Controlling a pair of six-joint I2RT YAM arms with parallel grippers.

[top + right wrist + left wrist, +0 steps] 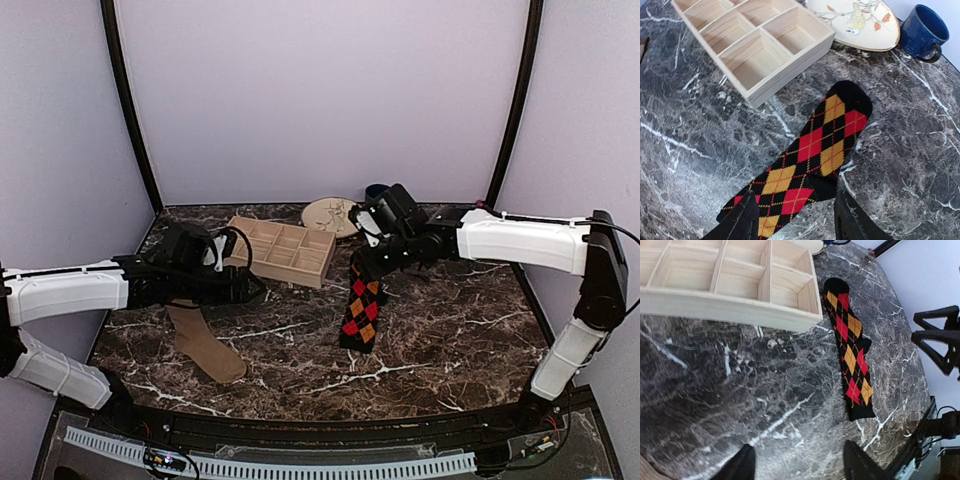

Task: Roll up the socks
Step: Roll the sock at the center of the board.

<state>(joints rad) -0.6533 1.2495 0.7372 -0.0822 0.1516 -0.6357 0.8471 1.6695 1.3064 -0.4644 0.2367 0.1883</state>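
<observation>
**Top view.** The tan sock (205, 345) is laid flat at lower left of centre, unrolled. The patterned sock (362, 310) is stretched full length at centre, also unrolled. The two are well apart. The left claw (243, 285) is seen just above the tan sock's upper end. The right claw (366, 256) is at the upper end of the patterned sock. A wooden tray (283, 250), plate (332, 215) and mug (377, 190) are noted behind, toward upper centre.

**Left wrist view.** The fingers are apart at the bottom edge with only bare tabletop (740, 390) between them, so nothing is held. The patterned sock runs flat down the right half. A sliver of tan is caught in the lower left corner.

**Right wrist view.** The fingers are apart, set astride the near end of the patterned sock at the bottom of the frame. The cloth lies unbunched and no pinch is made out.

**Progress, as judged.** No roll has been begun on either sock, and they have not been brought together. Pairing and rolling are both left to be done.
</observation>
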